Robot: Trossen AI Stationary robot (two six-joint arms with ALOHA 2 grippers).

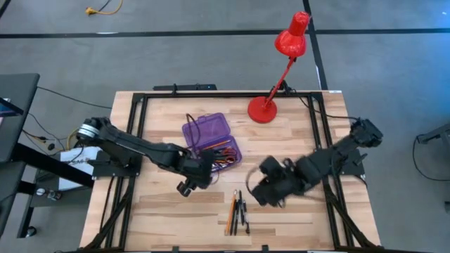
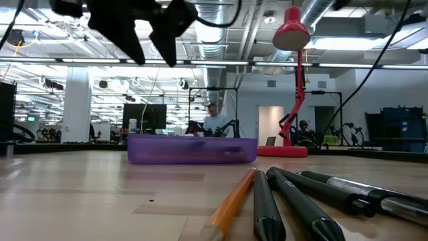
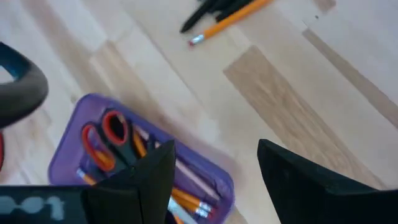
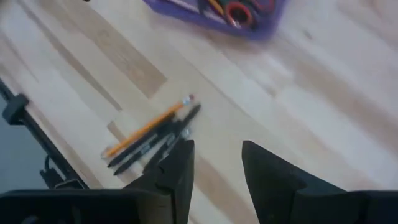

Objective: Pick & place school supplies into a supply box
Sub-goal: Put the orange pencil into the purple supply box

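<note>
The purple supply box (image 1: 211, 138) lies open on the table's middle, its lid laid back toward the far side. In its tray I see red-handled scissors (image 3: 111, 140) and orange pencils (image 3: 186, 202). On the table near the near edge lie one orange pencil (image 1: 231, 208) and a few black pens (image 1: 242, 209), side by side; they also show as pencil (image 4: 148, 127) and pens (image 4: 149, 146). My left gripper (image 1: 191, 178) hangs open above the table, just near-left of the box. My right gripper (image 1: 261, 188) is open too, right of the pens and above the table.
A red desk lamp (image 1: 271, 105) stands on its round base at the far edge, right of the box. A black frame (image 1: 140, 105) runs around the tabletop. Bare wood lies between the box and the pens (image 2: 287, 201).
</note>
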